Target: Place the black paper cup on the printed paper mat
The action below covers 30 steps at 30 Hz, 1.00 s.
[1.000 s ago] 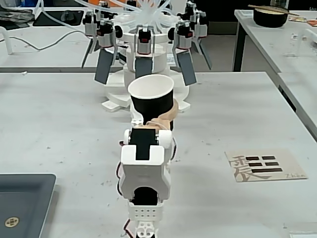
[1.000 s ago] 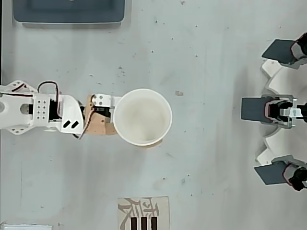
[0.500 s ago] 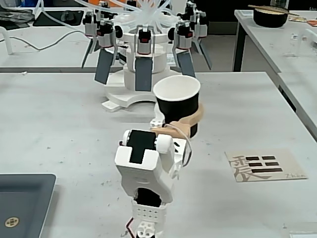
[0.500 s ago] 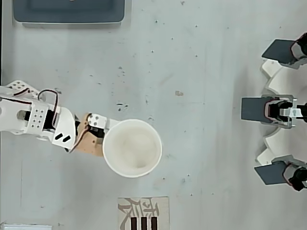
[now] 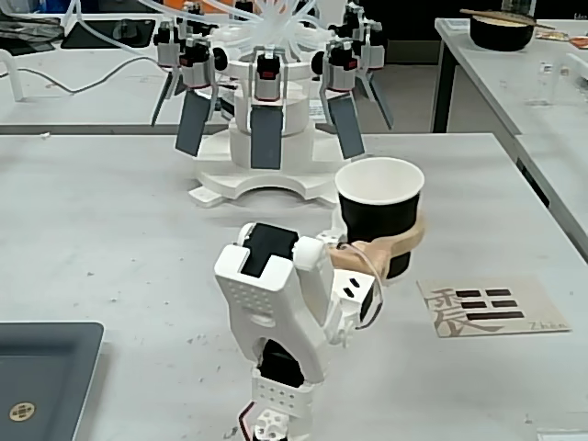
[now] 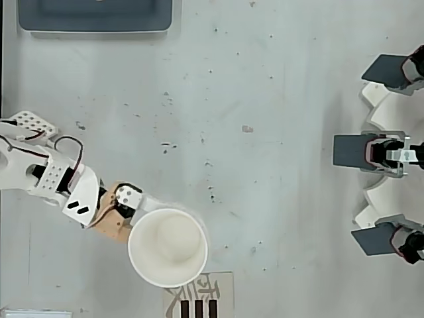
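The black paper cup is upright, its white inside showing, and held off the table. My gripper is shut on it, with tan fingers wrapped around its lower half. In the fixed view the printed paper mat lies flat on the table, to the right of the cup and nearer the camera. From overhead, the cup's white mouth covers the top edge of the mat, and the arm reaches in from the left. The fingertips are hidden under the cup in that view.
A white device with several grey paddles stands at the back of the table, at the right edge in the overhead view. A dark grey tray lies at the front left. A bowl with chopsticks sits on another table.
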Each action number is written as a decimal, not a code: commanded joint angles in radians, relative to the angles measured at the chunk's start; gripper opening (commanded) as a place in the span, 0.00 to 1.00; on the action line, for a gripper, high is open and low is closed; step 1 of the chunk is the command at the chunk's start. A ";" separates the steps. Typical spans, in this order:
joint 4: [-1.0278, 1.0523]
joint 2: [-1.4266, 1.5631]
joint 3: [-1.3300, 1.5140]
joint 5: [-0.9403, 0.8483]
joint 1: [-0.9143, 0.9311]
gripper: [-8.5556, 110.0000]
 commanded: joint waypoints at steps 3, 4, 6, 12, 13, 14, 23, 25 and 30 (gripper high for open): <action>-0.032 -0.049 -0.075 0.023 0.069 0.13; -0.032 -0.064 -0.089 0.031 0.084 0.13; -0.032 -0.097 -0.123 0.043 0.115 0.13; -0.002 -0.189 -0.241 0.055 0.184 0.13; 0.002 -0.204 -0.258 0.055 0.192 0.13; 0.002 -0.221 -0.273 0.055 0.198 0.13; 0.020 -0.391 -0.448 0.037 0.256 0.14; 0.035 -0.426 -0.494 0.034 0.268 0.14; 0.054 -0.525 -0.609 0.029 0.281 0.14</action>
